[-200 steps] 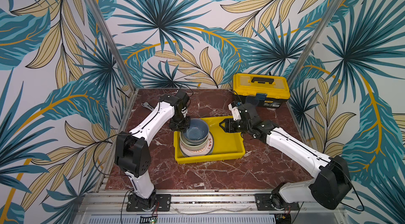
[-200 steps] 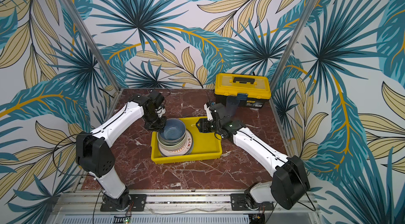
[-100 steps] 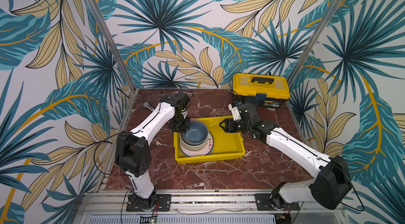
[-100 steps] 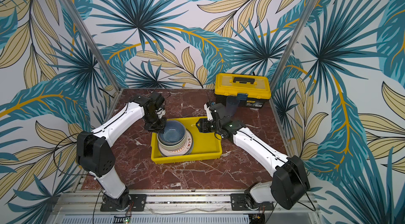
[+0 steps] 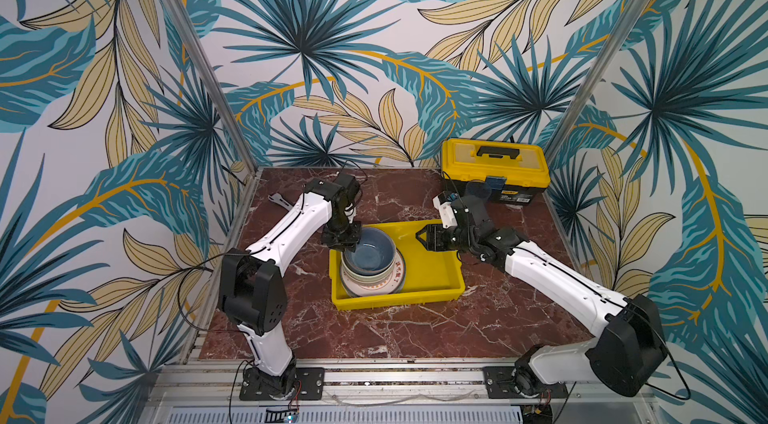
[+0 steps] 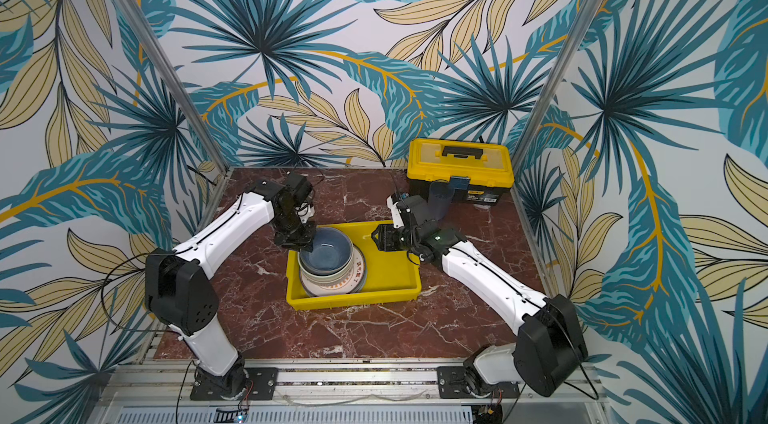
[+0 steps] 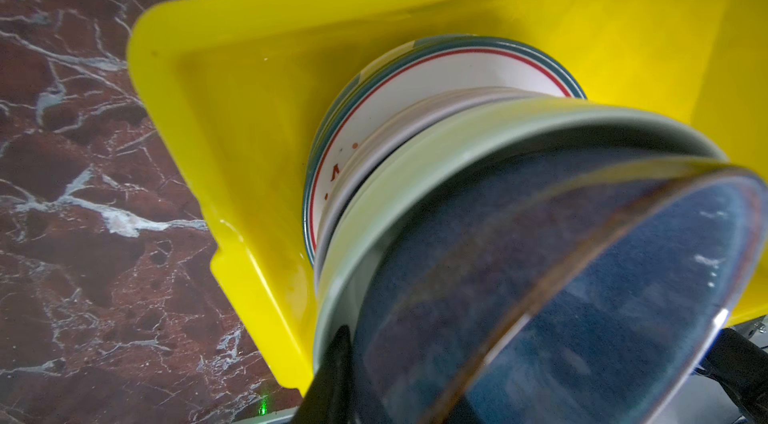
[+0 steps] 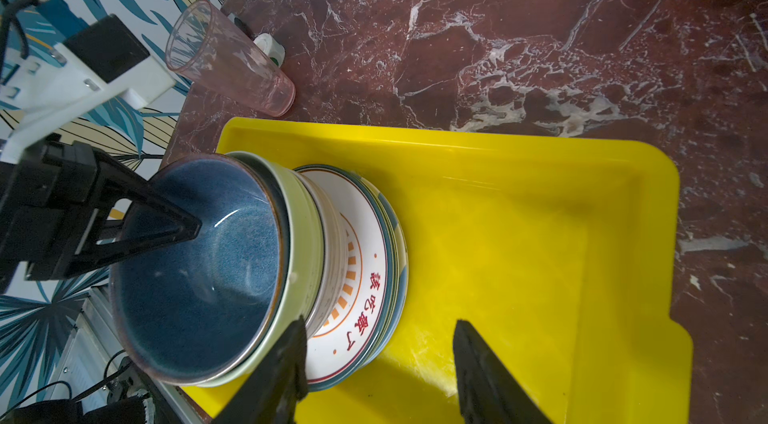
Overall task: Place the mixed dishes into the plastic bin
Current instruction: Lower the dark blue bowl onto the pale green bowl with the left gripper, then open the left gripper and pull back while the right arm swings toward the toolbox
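Bench (image 5: 374, 330): red-brown marble-patterned slab with white veining, walled at rear and both sides. Directly upon it: one shallow bright yellow rectangular plastic bin (image 5: 395, 302), at centre; one yellow-and-black plastic toolbox (image 5: 494, 164) with black handle, in the rear right corner; one translucent blue-grey tumbler (image 6: 440, 197), upright, just in front of the toolbox; one translucent pink tumbler (image 8: 232, 60), upright, just beside the bin's rear left corner; one small white tape roll (image 8: 270, 46), just behind the pink tumbler; one flat grey metal tool (image 5: 277, 200), by the rear left edge.
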